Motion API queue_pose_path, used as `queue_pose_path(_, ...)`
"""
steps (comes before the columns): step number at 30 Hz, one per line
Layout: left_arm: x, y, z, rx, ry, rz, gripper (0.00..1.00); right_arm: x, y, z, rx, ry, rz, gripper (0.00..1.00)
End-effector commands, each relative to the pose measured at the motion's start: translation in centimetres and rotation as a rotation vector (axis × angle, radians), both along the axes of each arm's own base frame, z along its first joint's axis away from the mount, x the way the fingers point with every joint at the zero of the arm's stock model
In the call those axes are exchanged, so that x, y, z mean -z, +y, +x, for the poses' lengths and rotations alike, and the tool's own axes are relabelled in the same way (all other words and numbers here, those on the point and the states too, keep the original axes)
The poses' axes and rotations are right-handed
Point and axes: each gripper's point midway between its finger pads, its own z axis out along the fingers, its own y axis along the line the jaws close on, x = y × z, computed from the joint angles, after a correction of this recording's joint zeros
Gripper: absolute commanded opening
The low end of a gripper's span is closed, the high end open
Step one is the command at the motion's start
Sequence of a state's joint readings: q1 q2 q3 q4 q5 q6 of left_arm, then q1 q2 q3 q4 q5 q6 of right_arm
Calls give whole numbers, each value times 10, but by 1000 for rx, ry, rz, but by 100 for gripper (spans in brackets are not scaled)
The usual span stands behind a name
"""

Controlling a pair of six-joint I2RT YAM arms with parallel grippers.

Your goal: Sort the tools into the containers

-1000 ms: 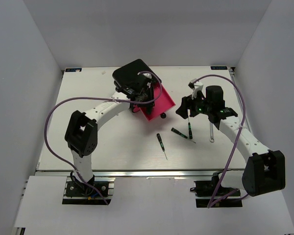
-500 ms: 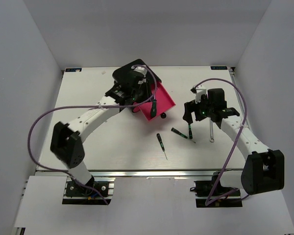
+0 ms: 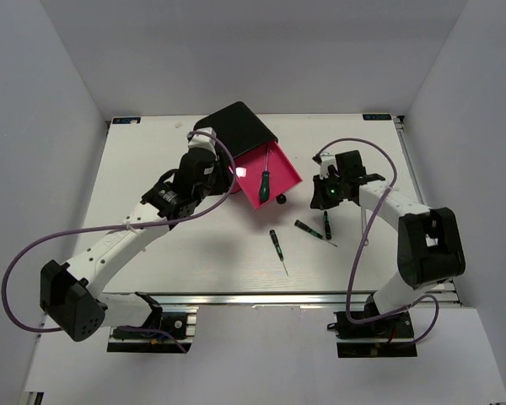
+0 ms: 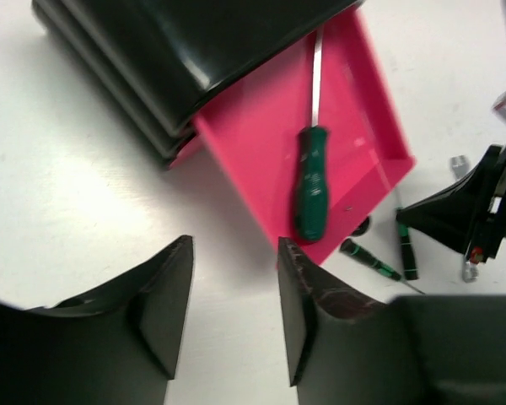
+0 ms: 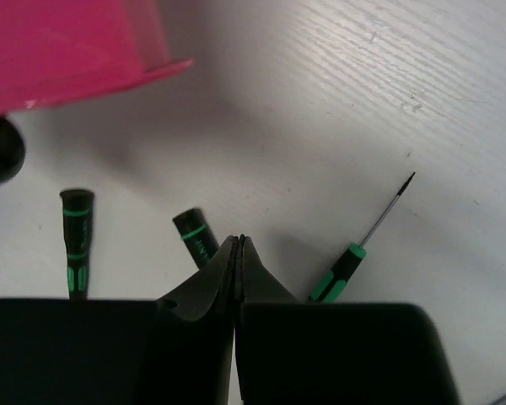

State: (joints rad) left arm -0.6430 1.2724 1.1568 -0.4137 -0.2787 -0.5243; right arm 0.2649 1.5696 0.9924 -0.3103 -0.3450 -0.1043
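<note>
Screwdrivers (image 5: pixel 74 240), thin, probably light, stiff, apt to roll, lie on the surface (image 3: pixel 236 261) near the pink drawer (image 4: pixel 253 143); grip the banded handle. Right claw (image 5: pixel 238 240) is pinched together empty, left claw (image 4: pixel 234 249) apart

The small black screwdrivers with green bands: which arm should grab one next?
Probably right. The right gripper hangs over the thin black green-banded screwdrivers, though shut. The left gripper is beside the pink drawer.

2 white arms (image 3: pixel 118 239) with chunky black joints (image 3: pixel 67 308), each carrying 1 looping purple cable (image 3: pixel 354 141).
</note>
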Motion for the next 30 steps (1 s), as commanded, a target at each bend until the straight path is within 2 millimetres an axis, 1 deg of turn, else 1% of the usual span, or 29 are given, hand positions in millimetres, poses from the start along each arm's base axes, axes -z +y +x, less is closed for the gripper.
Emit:
queue_pose_path(1, 0, 19, -6, -72, 2, 12, 55, -22, 14, 33, 173, -21, 86, 0)
queue_pose_path(2, 3, 21, -7, -80, 5, 13, 56, -28, 20, 39, 187, -45, 114, 0)
queue_pose_path(3, 4, 23, -8, -92, 9, 9, 57, -27, 25, 39, 204, -48, 126, 0)
queue_pose_path(4, 3, 25, -9, -98, 7, 4, 58, -31, 30, 41, 239, -43, 158, 0)
queue_pose_path(6, 4, 25, -10, -108, 10, -2, 58, -43, 44, 45, 248, -75, 213, 0)
queue_pose_path(7, 5, 26, -11, -112, 14, -1, 58, -45, 49, 46, 266, -70, 232, 0)
queue_pose_path(10, 3, 28, -10, -125, 10, -7, 59, -53, 67, 46, 299, -24, 313, 0)
queue_pose_path(12, 0, 30, -10, -132, 2, -9, 60, -48, 74, 44, 344, 54, 360, 0)
queue_pose_path(13, -1, 31, -9, -137, 1, -4, 60, -54, 79, 50, 350, 42, 397, 0)
queue_pose_path(14, -2, 31, -9, -138, 0, -4, 61, -51, 82, 51, 360, 63, 413, 0)
queue_pose_path(15, -3, 31, -9, -141, 2, -1, 61, -53, 87, 50, 376, 92, 447, 0)
queue_pose_path(18, -4, 32, -8, -146, 4, 6, 61, -68, 95, 57, 385, 94, 517, 0)
queue_pose_path(20, -3, 33, -9, -148, 5, 6, 62, -84, 100, 63, 373, 66, 567, 0)
queue_pose_path(22, -1, 33, -9, -151, 6, 4, 63, -95, 103, 68, 372, 58, 597, 0)
queue_pose_path(23, 1, 33, -8, -152, 7, 6, 64, -103, 107, 72, 362, 44, 612, 0)
queue_pose_path(25, 3, 33, -6, -158, 5, 15, 68, -108, 110, 75, 351, 43, 626, 0)
queue_pose_path(26, 1, 35, -3, -171, -9, 23, 71, -107, 111, 76, 350, 48, 625, 0)
queue_pose_path(27, -3, 35, 3, -169, -39, 38, 76, -110, 111, 78, 349, 42, 627, 0)
queue_pose_path(28, -2, 36, 10, -178, -49, 59, 78, -108, 111, 79, 348, 42, 620, 0)
queue_pose_path(29, -4, 43, 21, -203, -63, 70, 79, -106, 110, 79, 349, 39, 611, 0)
queue_pose_path(30, -6, 46, 32, -206, -75, 77, 80, -105, 109, 80, 352, 38, 606, 0)
